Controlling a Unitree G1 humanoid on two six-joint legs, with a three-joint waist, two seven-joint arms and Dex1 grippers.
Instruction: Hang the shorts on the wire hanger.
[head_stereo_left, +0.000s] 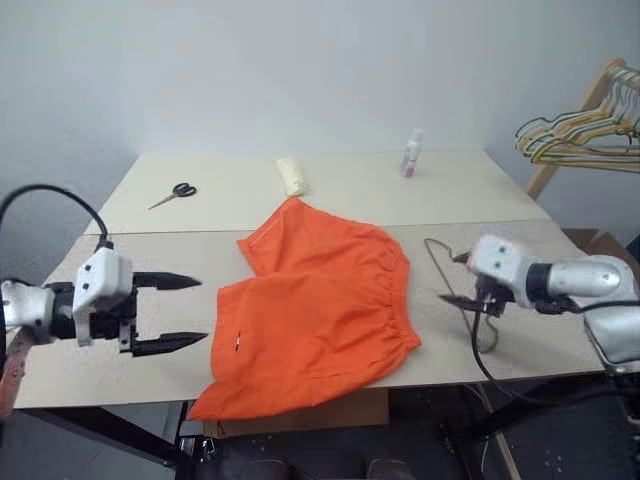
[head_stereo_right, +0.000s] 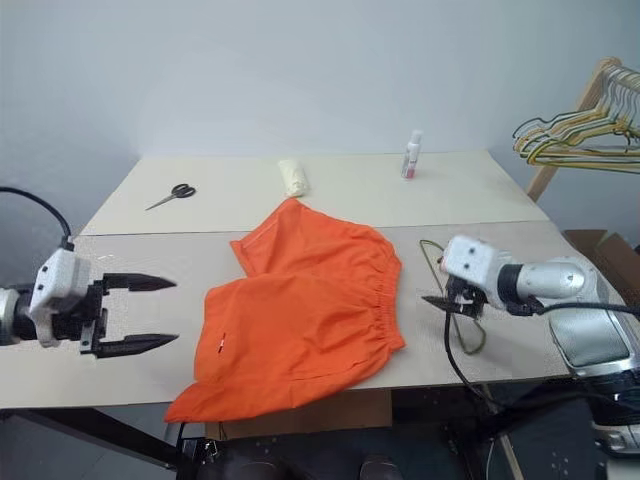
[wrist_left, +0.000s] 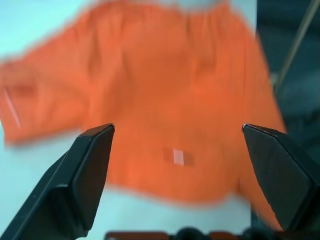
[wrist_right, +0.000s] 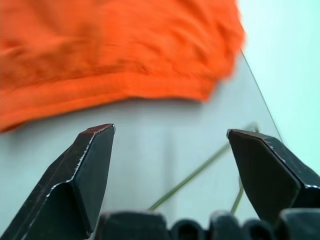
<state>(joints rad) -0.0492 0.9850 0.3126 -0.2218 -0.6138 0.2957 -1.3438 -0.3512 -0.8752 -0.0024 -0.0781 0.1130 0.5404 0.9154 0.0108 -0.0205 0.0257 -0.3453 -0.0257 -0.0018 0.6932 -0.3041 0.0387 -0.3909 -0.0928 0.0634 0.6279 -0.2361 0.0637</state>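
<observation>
Shorts (head_stereo_left: 315, 305) are lying flat on the table (head_stereo_left: 450, 195), right between the two grippers, with one leg hanging off the near edge. Left gripper (head_stereo_left: 168, 313) hovers just off their left side, fingers spread wide, pointing at the fabric and holding nothing. Right gripper (head_stereo_right: 447, 297) sits off the waistband side, also wide and empty, directly over the hanger (head_stereo_right: 436, 268), which lies on the table beside the shorts. It isn't touching the wire.
</observation>
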